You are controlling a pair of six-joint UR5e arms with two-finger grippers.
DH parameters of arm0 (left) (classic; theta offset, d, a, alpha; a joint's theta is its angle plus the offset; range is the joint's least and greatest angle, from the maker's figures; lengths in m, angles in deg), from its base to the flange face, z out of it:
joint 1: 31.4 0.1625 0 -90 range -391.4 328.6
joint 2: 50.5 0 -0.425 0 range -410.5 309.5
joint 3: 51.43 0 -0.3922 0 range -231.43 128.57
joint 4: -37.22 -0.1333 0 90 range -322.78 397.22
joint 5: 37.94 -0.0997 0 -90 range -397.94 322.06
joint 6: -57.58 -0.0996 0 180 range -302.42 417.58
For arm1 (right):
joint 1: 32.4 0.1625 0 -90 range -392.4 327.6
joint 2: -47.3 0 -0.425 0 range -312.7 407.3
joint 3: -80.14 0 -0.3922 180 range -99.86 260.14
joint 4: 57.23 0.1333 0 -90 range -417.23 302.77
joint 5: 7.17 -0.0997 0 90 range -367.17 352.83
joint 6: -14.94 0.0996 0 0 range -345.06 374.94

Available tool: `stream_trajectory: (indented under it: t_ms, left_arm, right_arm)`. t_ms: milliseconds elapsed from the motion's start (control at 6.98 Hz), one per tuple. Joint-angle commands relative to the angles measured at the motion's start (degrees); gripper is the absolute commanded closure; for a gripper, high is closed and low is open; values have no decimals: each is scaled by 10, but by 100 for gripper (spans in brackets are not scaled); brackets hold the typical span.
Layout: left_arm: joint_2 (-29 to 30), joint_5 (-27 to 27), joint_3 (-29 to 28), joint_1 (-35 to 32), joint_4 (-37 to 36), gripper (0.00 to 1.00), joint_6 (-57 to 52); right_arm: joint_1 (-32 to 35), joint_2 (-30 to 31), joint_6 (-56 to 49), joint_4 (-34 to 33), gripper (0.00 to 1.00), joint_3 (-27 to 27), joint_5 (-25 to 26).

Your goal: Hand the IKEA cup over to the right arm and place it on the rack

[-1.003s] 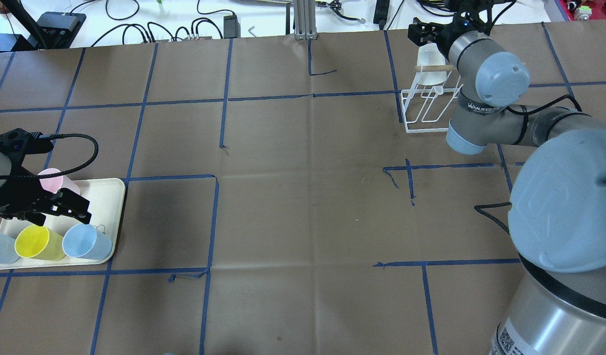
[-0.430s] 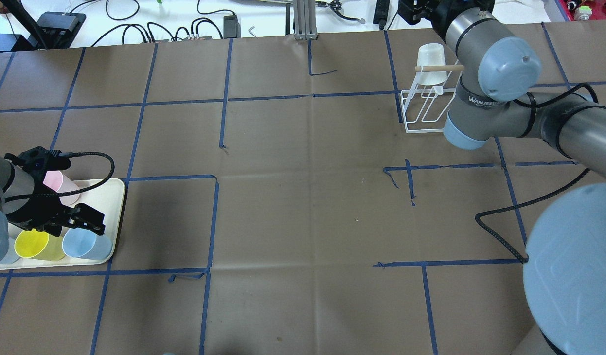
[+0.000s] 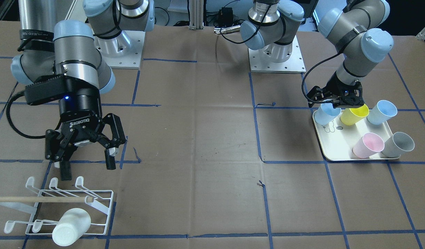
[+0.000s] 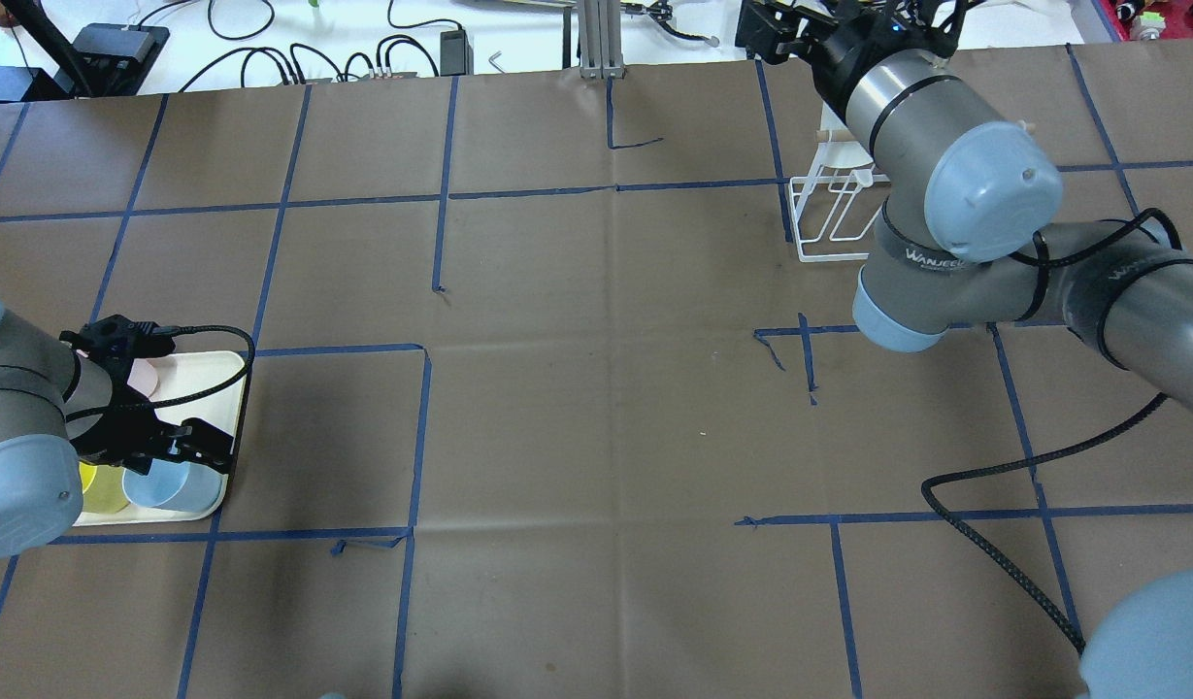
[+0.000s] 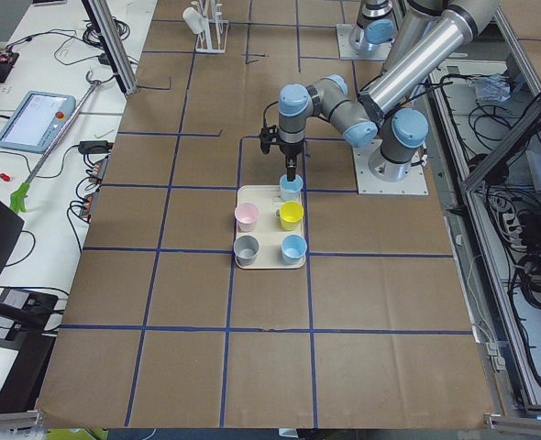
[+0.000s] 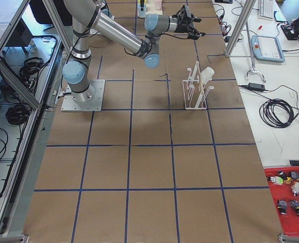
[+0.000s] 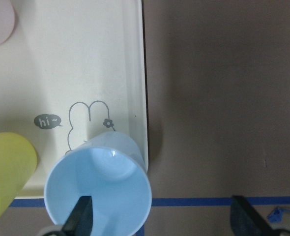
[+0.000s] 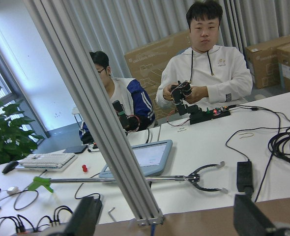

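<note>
A cream tray (image 3: pixel 336 152) holds several cups. My left gripper (image 3: pixel 338 103) is open just above the light blue cup (image 3: pixel 327 114) at the tray's corner. In the left wrist view one fingertip (image 7: pixel 82 216) is over the cup's rim (image 7: pixel 98 189) and the other is well outside it. My right gripper (image 3: pixel 88 169), marked ROBOTIQ, is open and empty, raised behind the white wire rack (image 3: pixel 103 204). A white cup (image 3: pixel 71 226) hangs on one of the rack's prongs.
Yellow (image 3: pixel 354 114), pale blue (image 3: pixel 381 112), pink (image 3: pixel 368 145) and grey (image 3: pixel 399 144) cups stand on the tray. A wooden dowel (image 3: pixel 43 199) lies across the rack. Two operators sit beyond the table's far edge, seen in the right wrist view.
My right gripper has pulled up and away from the rack, leaving the white cup on it. My left gripper has moved straight down over the light blue cup.
</note>
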Motion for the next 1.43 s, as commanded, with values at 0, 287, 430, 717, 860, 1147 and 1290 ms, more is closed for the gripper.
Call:
stream_trajectory:
  t_ms: [0, 287, 430, 717, 860, 1147, 1290]
  left_arm:
    - [18, -2, 6, 9, -12, 3, -9]
    - [19, -4, 6, 25, -10, 15, -16]
    - [19, -3, 6, 25, -7, 37, -15]
    - [18, -2, 5, 25, -5, 90, -16]
    - [17, -2, 1, 25, -4, 100, -16]
    - [11, -2, -5, 25, -6, 100, -18]
    - [11, -2, -18, 24, -4, 100, -16]
  right_arm:
    - [41, 12, 192, -39, 0, -20, 0]
    - [55, 10, 373, -42, 0, -26, -1]
    - [56, 7, 454, -53, 0, -27, -1]
    - [56, 10, 533, -75, 0, -55, -2]
    - [56, 6, 569, -108, 0, -75, -1]
    - [56, 5, 572, -118, 0, -83, -1]
    - [56, 5, 572, -118, 0, -81, 0]
